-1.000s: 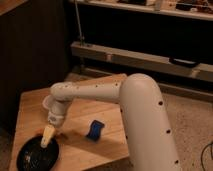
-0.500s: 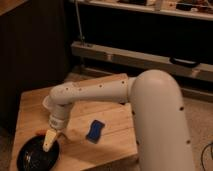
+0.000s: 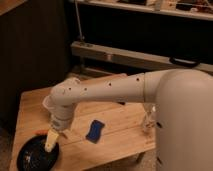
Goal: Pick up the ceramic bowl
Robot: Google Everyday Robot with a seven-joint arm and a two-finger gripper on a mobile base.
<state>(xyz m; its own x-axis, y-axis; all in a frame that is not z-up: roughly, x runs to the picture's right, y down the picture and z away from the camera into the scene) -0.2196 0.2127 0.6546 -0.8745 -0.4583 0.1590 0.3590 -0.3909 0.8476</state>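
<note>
The yellow-tipped gripper (image 3: 51, 140) has risen and is over the rim of the wide, glossy black ceramic bowl (image 3: 33, 158) at a corner of the wooden table (image 3: 122, 127). Whether it touches the rim or grips anything, I cannot tell.

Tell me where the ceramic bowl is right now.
The ceramic bowl is in the lower left of the camera view, on the near corner of the wooden table. The gripper is over its right part, and a blue object lies further right.
</note>
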